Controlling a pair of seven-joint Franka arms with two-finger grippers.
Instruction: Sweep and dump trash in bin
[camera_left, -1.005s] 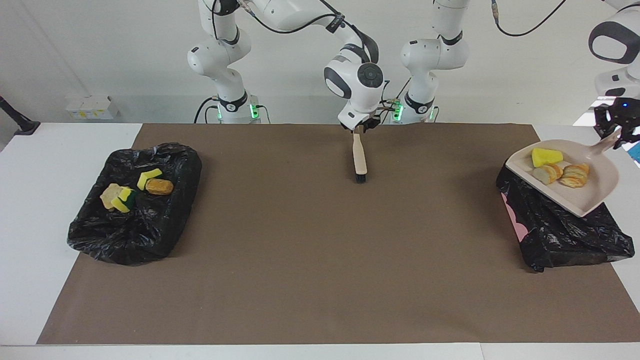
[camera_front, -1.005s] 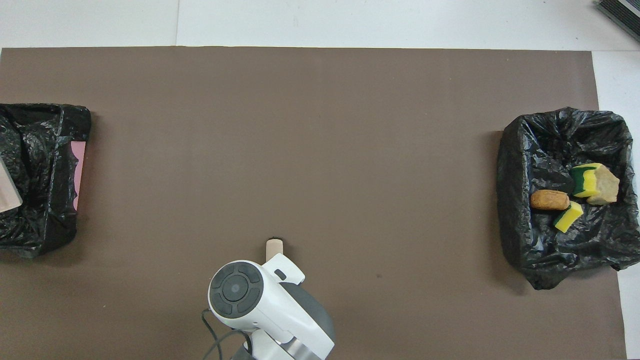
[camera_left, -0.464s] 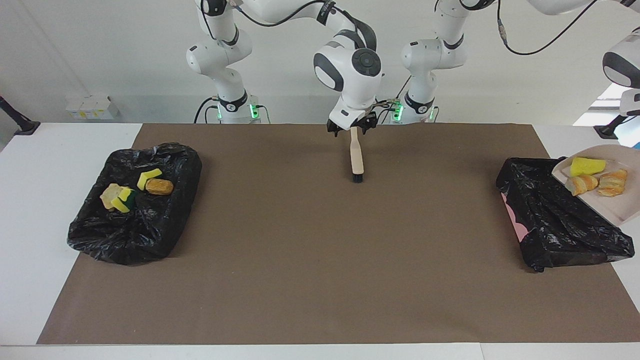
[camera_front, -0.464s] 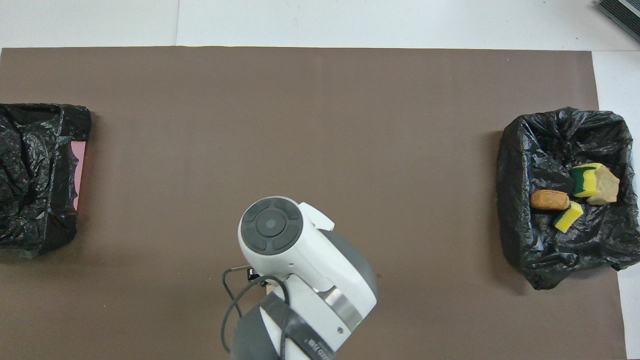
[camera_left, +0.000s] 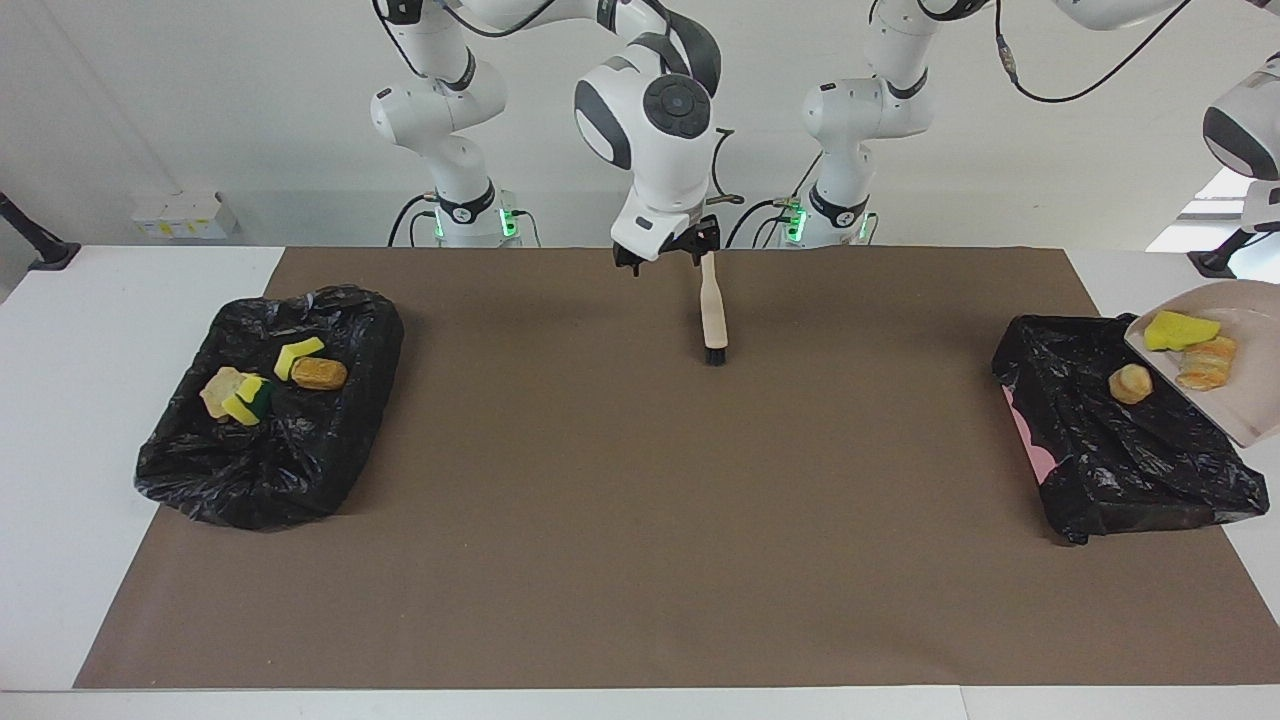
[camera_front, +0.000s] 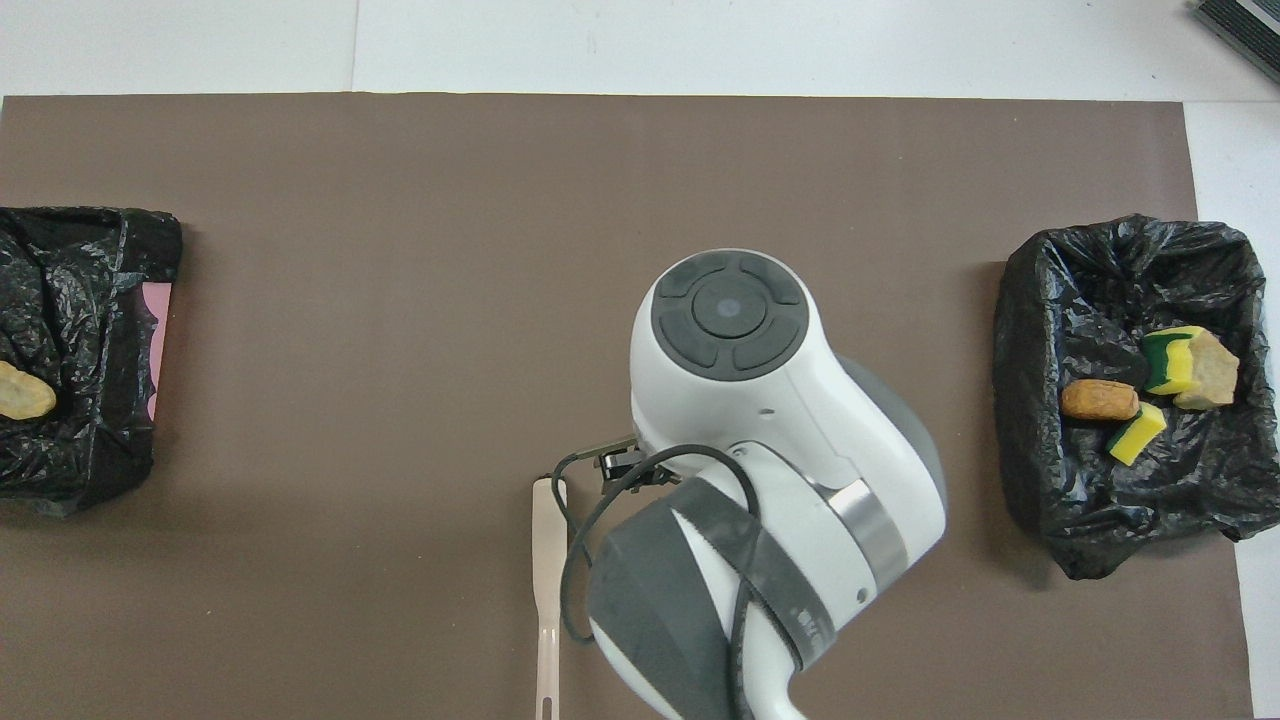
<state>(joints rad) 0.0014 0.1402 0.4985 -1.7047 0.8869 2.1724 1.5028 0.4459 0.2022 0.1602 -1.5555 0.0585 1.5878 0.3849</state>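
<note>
While the beige dustpan (camera_left: 1215, 360) hangs tilted over the black-lined bin (camera_left: 1120, 440) at the left arm's end of the bench (camera_left: 640, 520), I see one tan lump of trash (camera_left: 1131, 383) already lying in that bin, with a yellow sponge piece (camera_left: 1180, 330) and an orange bread-like chunk (camera_left: 1206, 363) on the pan. Four more lumps (camera_left: 265, 385) sit in the other bin (camera_left: 270, 410) at the right arm's end. My left claw is out of view (clamped nearly closed, presumably on the pan's handle). My right claw (camera_left: 665, 255) hovers wide apart, holding nothing, just beside the brush (camera_left: 713, 315) lying on the brown mat (camera_left: 640, 560).
</note>
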